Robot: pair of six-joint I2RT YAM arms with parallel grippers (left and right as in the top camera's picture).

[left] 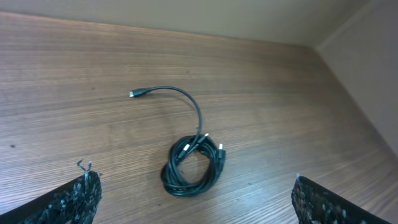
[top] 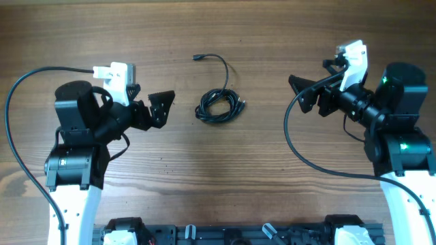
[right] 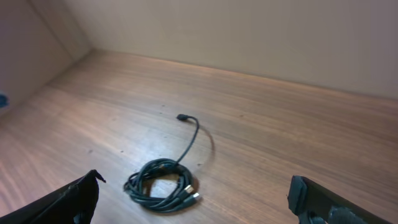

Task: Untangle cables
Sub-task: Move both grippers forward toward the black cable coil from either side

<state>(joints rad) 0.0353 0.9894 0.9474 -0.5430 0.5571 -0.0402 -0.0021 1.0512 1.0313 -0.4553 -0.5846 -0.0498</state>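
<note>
J: Brown wood-grain tabletop (top: 218, 197), plain pale wall (right: 249, 37) behind. Knotted coil of thin black cords (top: 219, 107) lies flat between the two claws, touching neither.
M: Claw state?
J: Left black two-finger claw (top: 165, 109) is spread fully and holds nothing. Right black two-finger claw (top: 298, 94) is the same: wide, nothing in it. Coil sits just ahead of the left claw's tips, farther from the right claw's.
M: Free ends?
J: One curved loose tail with a plug (top: 196, 58) runs out of the coil, off to the side of both claws. Two metal-tipped plugs (right: 190, 193) poke out on the side facing the right claw.
M: My call: left claw pins the coil's near rim. Right claw takes the tail close to the coil, not at the plug, and draws it away slowly. Come in low, since the cords are thin, flat and easy to miss. Risk is the whole coil dragging along.
J: Markings?
M: None readable on cords, table or claws.
</note>
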